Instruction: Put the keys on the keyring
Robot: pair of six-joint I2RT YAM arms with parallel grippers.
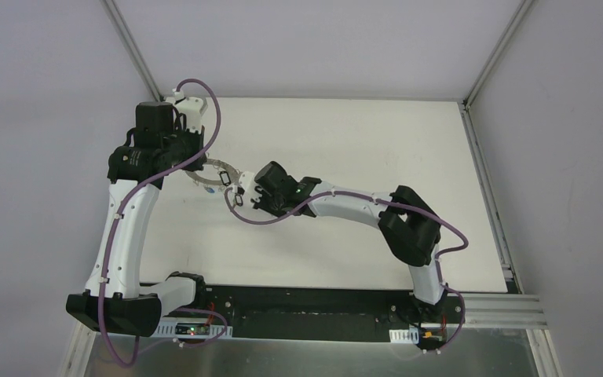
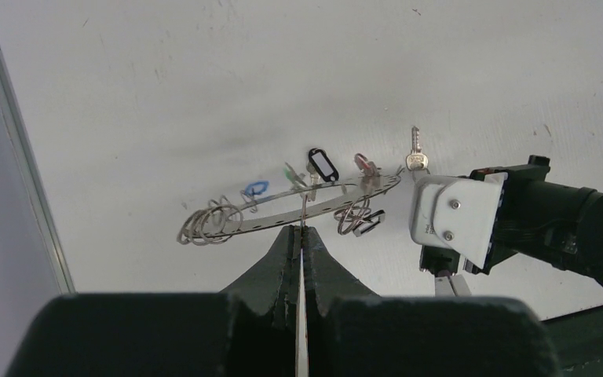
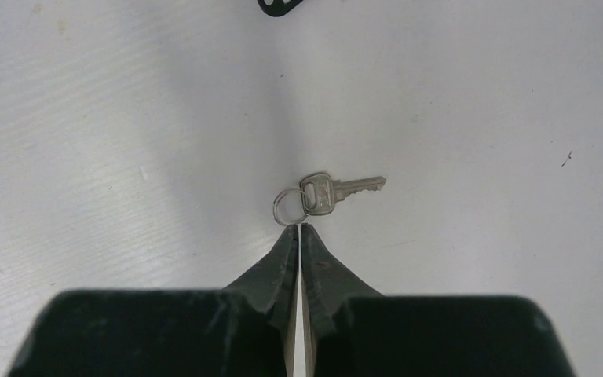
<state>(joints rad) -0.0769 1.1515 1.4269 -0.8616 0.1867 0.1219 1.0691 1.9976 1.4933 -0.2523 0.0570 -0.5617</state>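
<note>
The keyring [image 2: 283, 216] is a thin grey metal hoop strung with coiled rings and blue, green, black and red tags. My left gripper [image 2: 301, 228] is shut on its near edge and holds it above the table; it also shows in the top view [image 1: 213, 174], left of centre. One silver key [image 3: 331, 192] on a small split ring [image 3: 286, 209] sits right at the tips of my right gripper [image 3: 299, 227], which is shut on that ring. The same key [image 2: 414, 154] shows just right of the hoop. In the top view the right gripper [image 1: 239, 196] is beside the hoop.
The white table [image 1: 345, 251] is bordered by metal rails at the left and right [image 1: 487, 181]. A black tag [image 3: 279, 6] shows at the top edge of the right wrist view. The right arm's white camera mount [image 2: 451, 220] is close to the hoop's right end.
</note>
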